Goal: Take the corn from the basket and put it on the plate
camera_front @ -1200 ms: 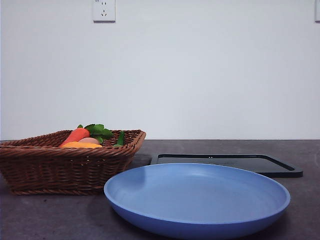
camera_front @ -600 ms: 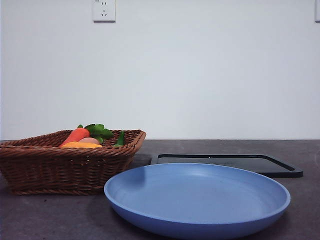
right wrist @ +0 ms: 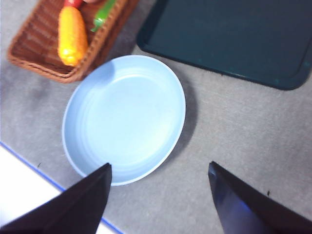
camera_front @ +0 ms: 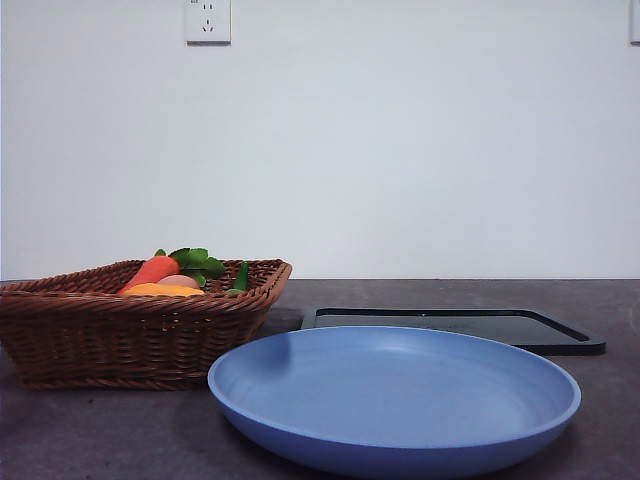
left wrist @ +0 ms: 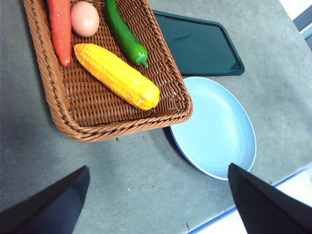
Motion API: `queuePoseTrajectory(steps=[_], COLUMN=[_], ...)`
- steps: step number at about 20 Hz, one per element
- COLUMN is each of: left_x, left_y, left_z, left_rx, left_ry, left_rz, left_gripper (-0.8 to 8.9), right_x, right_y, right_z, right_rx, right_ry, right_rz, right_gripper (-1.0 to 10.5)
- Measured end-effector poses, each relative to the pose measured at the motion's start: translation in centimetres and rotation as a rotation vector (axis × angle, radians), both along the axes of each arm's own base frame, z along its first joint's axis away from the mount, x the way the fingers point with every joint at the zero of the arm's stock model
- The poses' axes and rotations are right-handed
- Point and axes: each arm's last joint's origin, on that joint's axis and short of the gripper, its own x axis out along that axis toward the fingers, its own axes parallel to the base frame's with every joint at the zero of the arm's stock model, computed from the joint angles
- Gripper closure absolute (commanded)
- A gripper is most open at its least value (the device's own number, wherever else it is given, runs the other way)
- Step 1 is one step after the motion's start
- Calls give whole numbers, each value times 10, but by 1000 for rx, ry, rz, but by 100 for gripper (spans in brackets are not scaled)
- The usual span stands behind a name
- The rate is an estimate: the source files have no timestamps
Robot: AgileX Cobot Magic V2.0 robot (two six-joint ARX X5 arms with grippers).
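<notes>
The yellow corn (left wrist: pixel 117 75) lies flat in the brown wicker basket (left wrist: pixel 68 124), beside a carrot and a green pepper; in the front view only a strip of the corn (camera_front: pixel 160 290) peeks over the basket (camera_front: pixel 130 340) rim. The empty light-blue plate (camera_front: pixel 395 400) sits right of the basket, also seen as the plate (left wrist: pixel 217 129) and the plate (right wrist: pixel 124 117). My left gripper (left wrist: pixel 156 204) hangs open high above the table in front of the basket. My right gripper (right wrist: pixel 158 200) is open, high over the plate's near edge. Neither arm shows in the front view.
In the basket lie a red-orange carrot (left wrist: pixel 59 27), a pinkish egg-like ball (left wrist: pixel 85 18) and a green pepper (left wrist: pixel 124 34). A flat black tray (right wrist: pixel 229 36) sits behind the plate. The table's front edge (left wrist: pixel 234 217) runs close to the plate.
</notes>
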Motion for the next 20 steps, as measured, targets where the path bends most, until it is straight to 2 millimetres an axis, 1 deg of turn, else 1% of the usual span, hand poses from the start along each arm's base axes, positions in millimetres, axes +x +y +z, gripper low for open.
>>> queuePoseTrajectory(steps=[3, 5, 9, 12, 15, 18, 20], left_x=[0, 0, 0, 0, 1, 1, 1], left_y=[0, 0, 0, 0, 0, 0, 0], left_z=[0, 0, 0, 1, 1, 1, 2], left_rx=[0, 0, 0, 0, 0, -4, -6], left_ry=[0, 0, -5, -8, -16, -17, -16], left_rz=[0, 0, 0, 0, 1, 4, 6], left_gripper=[349, 349, 349, 349, 349, 349, 349], right_x=[22, 39, 74, 95, 108, 116, 119], right_y=[10, 19, 40, 52, 59, 62, 64], right_z=[-8, -17, -46, -71, -91, -105, -111], right_rx=[-4, -11, -36, -55, -72, -80, -86], right_ry=[40, 77, 176, 240, 289, 318, 334], right_rz=[40, 76, 133, 159, 171, 172, 172], right_gripper=[620, 620, 620, 621, 621, 625, 663])
